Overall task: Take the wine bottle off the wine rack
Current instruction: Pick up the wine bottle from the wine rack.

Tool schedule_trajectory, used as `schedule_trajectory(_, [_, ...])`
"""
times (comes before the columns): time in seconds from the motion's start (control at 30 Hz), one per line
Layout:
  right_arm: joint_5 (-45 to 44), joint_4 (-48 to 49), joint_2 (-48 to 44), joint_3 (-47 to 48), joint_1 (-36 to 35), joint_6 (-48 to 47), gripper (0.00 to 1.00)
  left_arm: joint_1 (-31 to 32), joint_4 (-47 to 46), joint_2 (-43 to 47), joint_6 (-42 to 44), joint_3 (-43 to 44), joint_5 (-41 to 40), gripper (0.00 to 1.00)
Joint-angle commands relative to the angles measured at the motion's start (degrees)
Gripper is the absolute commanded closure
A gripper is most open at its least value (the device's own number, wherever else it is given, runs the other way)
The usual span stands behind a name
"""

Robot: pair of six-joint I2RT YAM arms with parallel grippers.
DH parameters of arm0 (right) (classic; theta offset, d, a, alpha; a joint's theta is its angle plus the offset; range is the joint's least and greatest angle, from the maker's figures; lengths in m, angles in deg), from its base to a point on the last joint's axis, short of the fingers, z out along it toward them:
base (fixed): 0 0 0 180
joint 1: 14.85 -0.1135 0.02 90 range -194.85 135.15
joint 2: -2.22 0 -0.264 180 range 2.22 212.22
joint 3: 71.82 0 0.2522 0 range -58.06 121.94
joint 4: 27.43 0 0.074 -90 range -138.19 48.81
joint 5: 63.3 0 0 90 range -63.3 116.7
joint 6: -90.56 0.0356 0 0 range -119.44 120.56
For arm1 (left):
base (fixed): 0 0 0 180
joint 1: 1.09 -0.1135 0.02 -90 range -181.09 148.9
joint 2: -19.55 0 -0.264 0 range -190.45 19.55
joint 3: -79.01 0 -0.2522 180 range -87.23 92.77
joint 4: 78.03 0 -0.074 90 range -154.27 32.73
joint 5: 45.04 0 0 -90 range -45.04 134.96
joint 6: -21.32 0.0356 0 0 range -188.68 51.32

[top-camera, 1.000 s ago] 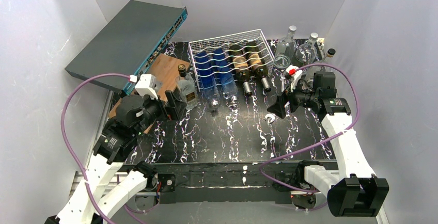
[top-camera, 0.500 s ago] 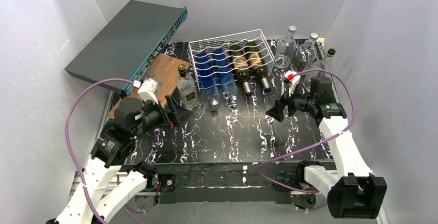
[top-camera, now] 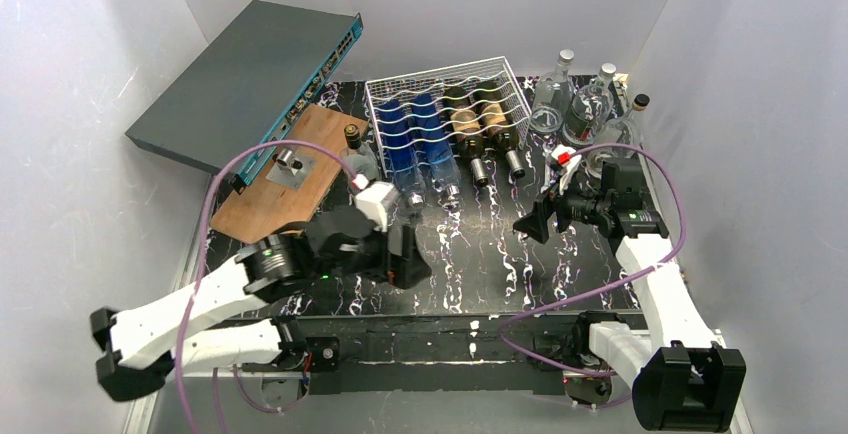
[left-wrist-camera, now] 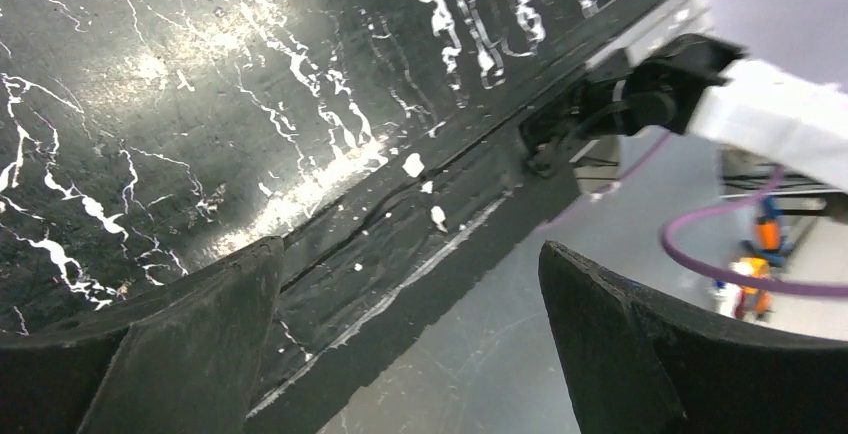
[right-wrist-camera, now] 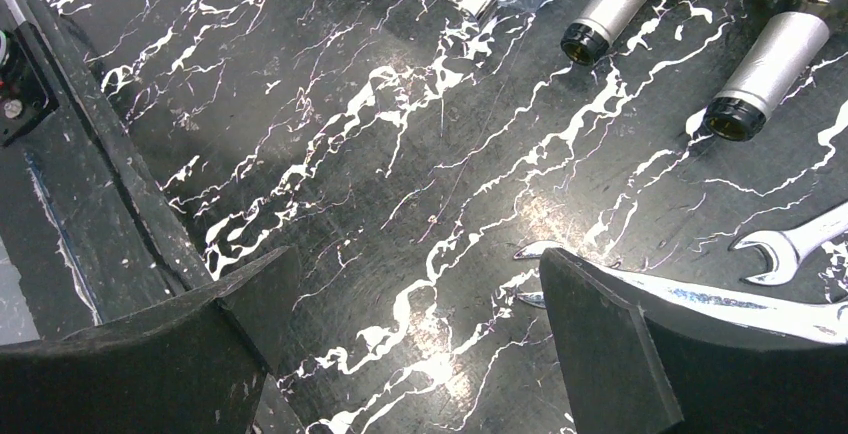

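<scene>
White-wire wine rack (top-camera: pixel 420 84) cradles two blue bottles (top-camera: pixel 398 139), two wine bottles (top-camera: pixel 497 124). Before it, left hand (top-camera: pixel 410 259) and right hand (top-camera: pixel 530 222) gape empty.

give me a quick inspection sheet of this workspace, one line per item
surface: black white-veined table, no spill seen
job's things: wine rack at the back, holding two blue bottles and two dark wine bottles, necks toward the arms
clutter: grey network switch leaning, wooden board, clear bottles, wrench
grippers: left gripper and right gripper open, holding nothing
cables: purple cables loop over both arms
surroundings: white walls
</scene>
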Motion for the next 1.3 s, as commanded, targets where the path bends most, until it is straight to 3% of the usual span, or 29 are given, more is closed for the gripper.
schedule_trajectory(0.0, [1.5, 1.6, -1.7, -0.6, 0.4, -1.0, 0.02, 6.4, 0.8, -8.2, -0.3, 4.7, -13.7, 0.02])
schedule_trajectory(0.27, [0.2, 1.1, -3.6, -0.9, 0.5, -1.3, 0.02, 6.9, -0.6, -19.1, -1.0, 8.5, -26.1, 0.02])
schedule_trajectory(0.43, [-0.2, 1.0, -4.1, -1.1, 0.5, -1.3, 0.02, 6.8, -5.8, -22.6, 2.9, 8.7, -31.7, 0.02])
schedule_trajectory(0.9, [-0.9, 0.3, -5.3, -1.2, 0.5, -2.4, 0.02, -2.2, -12.1, -25.6, 2.6, 6.2, -25.8, 0.02])
schedule_trajectory(1.27, [-1.0, 0.1, -5.5, -1.3, 0.5, -2.6, 0.02, -5.3, -14.6, -29.6, 3.7, 7.3, -29.9, 0.03])
